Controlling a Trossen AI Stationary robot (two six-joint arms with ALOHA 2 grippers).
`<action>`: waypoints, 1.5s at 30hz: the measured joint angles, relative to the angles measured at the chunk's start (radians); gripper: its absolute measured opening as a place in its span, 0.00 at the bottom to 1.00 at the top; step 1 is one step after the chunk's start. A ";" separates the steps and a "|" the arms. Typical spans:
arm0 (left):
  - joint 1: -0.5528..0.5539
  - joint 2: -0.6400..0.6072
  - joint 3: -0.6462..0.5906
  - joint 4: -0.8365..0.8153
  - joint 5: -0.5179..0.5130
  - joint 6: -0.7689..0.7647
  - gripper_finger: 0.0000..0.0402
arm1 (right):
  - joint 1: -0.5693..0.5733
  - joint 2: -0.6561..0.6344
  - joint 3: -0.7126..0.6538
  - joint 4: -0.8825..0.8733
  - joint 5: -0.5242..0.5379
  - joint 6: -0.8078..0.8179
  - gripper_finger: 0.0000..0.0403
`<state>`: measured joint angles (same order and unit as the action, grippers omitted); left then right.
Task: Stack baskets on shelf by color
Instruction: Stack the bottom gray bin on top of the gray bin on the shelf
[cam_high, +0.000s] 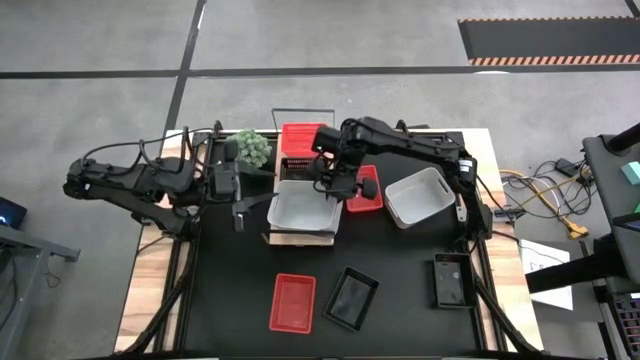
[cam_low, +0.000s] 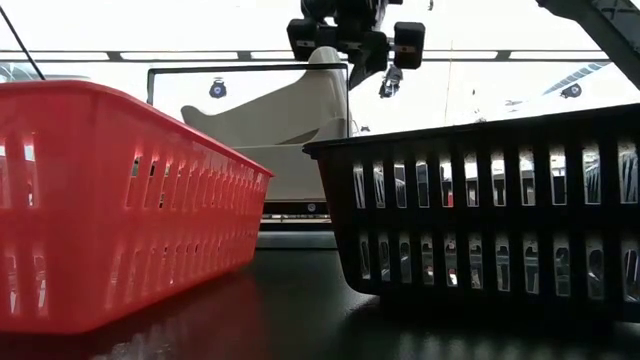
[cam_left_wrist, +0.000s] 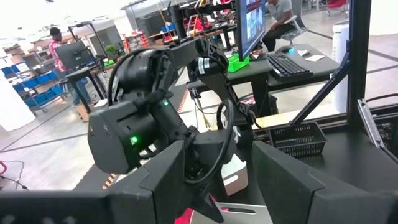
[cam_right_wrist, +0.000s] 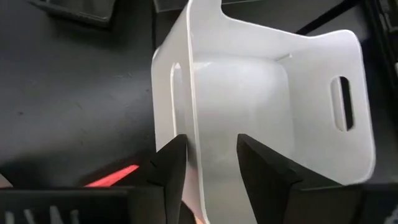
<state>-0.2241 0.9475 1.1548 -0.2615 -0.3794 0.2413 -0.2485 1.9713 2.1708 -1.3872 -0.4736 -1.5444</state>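
Red basket (cam_low: 110, 200) at nine o'clock, black basket (cam_low: 490, 200) at three; beyond, right gripper (cam_right_wrist: 208, 165) straddling white basket (cam_right_wrist: 267, 93) wall, fingers apart.

**A robotics lab on an open workshop floor**

Grey concrete floor (cam_high: 330, 40) with hazard-striped matting (cam_high: 548, 38) surrounds the rig. Beyond it stand desks with a monitor (cam_left_wrist: 250, 25) and keyboard (cam_left_wrist: 292, 62), blue storage bins (cam_left_wrist: 37, 93), and people working (two in sight).

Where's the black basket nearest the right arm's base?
High view: the black basket sits at the table's right edge, right of another black basket, below the white bin.
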 joint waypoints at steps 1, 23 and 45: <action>0.000 0.001 0.000 -0.001 0.000 0.000 0.43 | 0.000 0.000 0.008 -0.001 0.003 0.000 0.33; 0.000 0.020 -0.001 -0.001 0.000 -0.001 0.43 | 0.015 0.002 -0.051 -0.005 0.007 -0.032 0.03; 0.002 0.022 -0.024 -0.081 -0.058 -0.126 0.43 | 0.018 -0.020 -0.015 -0.056 0.052 0.151 0.22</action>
<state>-0.2222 0.9695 1.1303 -0.3426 -0.4372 0.1150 -0.2310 1.9509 2.1553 -1.4435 -0.4214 -1.3932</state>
